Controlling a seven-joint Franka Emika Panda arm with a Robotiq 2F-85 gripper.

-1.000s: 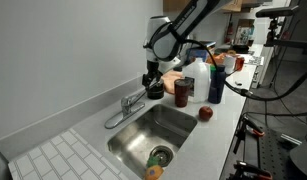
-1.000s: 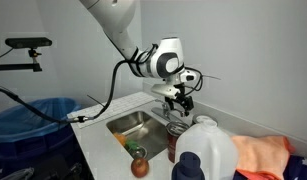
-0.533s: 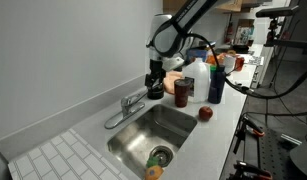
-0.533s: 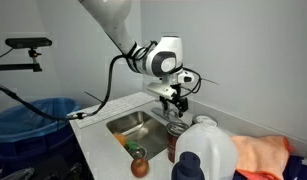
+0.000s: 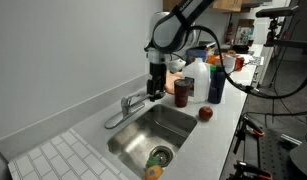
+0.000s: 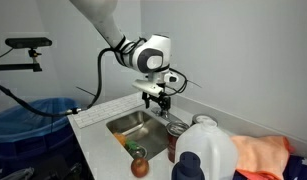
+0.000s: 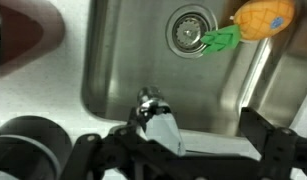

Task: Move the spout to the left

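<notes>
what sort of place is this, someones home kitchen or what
Probably a lab or office kitchenette rather than a home: a steel sink with a chrome spout is set in a white counter, and equipment with loose cables stands right beside it.

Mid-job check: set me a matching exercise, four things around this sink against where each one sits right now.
Things:
1. spout
2. orange toy fruit
3. red apple
4. end effector

Places:
a. on the counter
b. close beside the faucet base
c. in the basin, next to the drain
d. low over the basin's back rim

Pairs: 1-d, 2-c, 3-a, 4-b.
</notes>
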